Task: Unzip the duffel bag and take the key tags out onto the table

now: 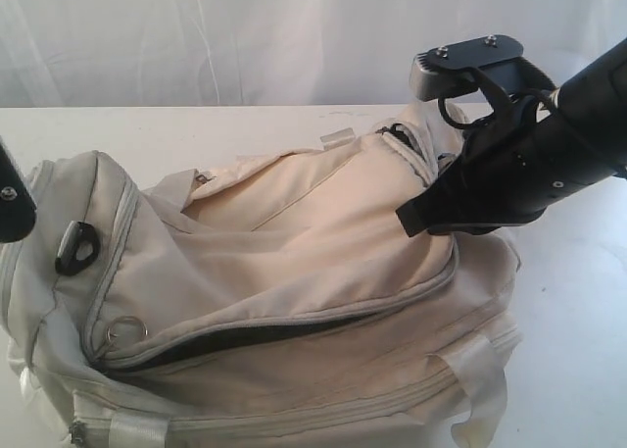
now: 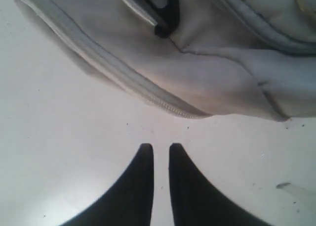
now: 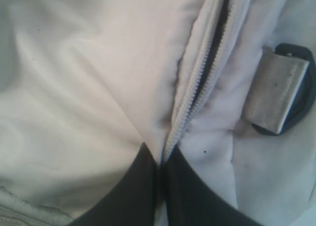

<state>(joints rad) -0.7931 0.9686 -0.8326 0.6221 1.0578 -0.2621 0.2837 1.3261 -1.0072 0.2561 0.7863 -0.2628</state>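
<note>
The cream-white duffel bag [image 1: 294,262] lies across the table [image 1: 578,321]. Its long front zipper [image 1: 255,335] gapes in a dark slit over the lining. My right gripper [image 1: 408,220] is at the bag's right end, shut on the grey zipper edge [image 3: 207,72], which runs down between the fingertips of the gripper [image 3: 159,154]. My left gripper [image 2: 161,147] hovers over bare table [image 2: 59,137] just short of the bag's side [image 2: 207,63], slightly open with nothing in it. The key tags are hidden.
A black D-ring [image 1: 76,247] and a metal ring [image 1: 127,327] sit on the bag's left end. A webbing strap on a black D-ring [image 3: 276,90] lies beside the pinched zipper. My left arm [image 1: 12,203] shows at the far left edge. A white curtain hangs behind.
</note>
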